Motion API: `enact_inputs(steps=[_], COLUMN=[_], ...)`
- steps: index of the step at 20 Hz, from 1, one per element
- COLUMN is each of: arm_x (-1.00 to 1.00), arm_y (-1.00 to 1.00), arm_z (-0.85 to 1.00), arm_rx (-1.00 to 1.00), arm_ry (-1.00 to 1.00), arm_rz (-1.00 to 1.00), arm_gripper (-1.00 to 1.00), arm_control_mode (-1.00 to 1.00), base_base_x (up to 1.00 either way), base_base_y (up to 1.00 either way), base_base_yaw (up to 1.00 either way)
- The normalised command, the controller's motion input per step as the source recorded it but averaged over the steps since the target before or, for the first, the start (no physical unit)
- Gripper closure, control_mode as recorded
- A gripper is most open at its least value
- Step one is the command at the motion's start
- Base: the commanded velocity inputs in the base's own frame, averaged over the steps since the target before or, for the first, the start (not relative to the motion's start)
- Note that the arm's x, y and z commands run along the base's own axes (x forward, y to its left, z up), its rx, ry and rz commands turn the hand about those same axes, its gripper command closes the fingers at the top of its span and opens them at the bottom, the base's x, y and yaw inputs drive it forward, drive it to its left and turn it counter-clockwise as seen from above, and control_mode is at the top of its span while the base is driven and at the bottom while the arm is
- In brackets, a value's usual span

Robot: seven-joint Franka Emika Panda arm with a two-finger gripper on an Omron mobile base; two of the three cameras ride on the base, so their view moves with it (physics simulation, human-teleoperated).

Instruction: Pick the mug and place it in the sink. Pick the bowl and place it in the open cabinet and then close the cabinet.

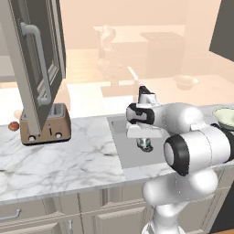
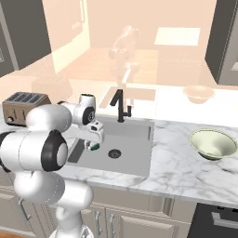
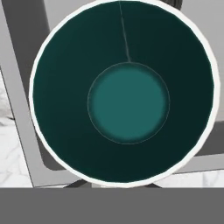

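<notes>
Mug over the sink, held tight

Hand (image 1: 144,142) pinching the mug (image 1: 145,143), suspended above the sink (image 2: 135,160) near its left wall, by the table's front edge. Best lowered straight down until the base meets the basin floor, released only then. Bowl (image 2: 213,143) waiting toward the table's right end; cabinet (image 1: 39,64) door open.

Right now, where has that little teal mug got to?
The mug hangs in the gripper over the left part of the sink, left of the drain; the hand view looks straight down into it.
</notes>
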Motion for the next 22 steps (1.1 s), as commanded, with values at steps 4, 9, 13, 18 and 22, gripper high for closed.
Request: enact_inputs(steps=[4, 9, 13, 18, 22], arm_x=[0.0, 0.09, 0.19, 0.33, 0.29], arm_y=[-0.16, -0.05, 0.0, 0.0, 0.0], arm_z=[-0.41, -0.27, -0.15, -0.19, -0.21], arm_rx=[0.11, 0.11, 0.03, 0.03, 0.01], arm_ry=[-0.02, -0.06, -0.14, -0.07, 0.0], arm_rz=[0.03, 0.06, 0.08, 0.07, 0.02], arm_gripper=[1.0, 1.0, 1.0, 1.0, 1.0], arm_control_mode=[-1.0, -1.0, -1.0, -1.0, -1.0], base_base_x=[0.0, 0.0, 0.0, 0.0, 0.0], base_base_y=[0.0, 0.0, 0.0, 0.0, 0.0], base_base_yaw=[0.0, 0.0, 0.0, 0.0, 0.0])
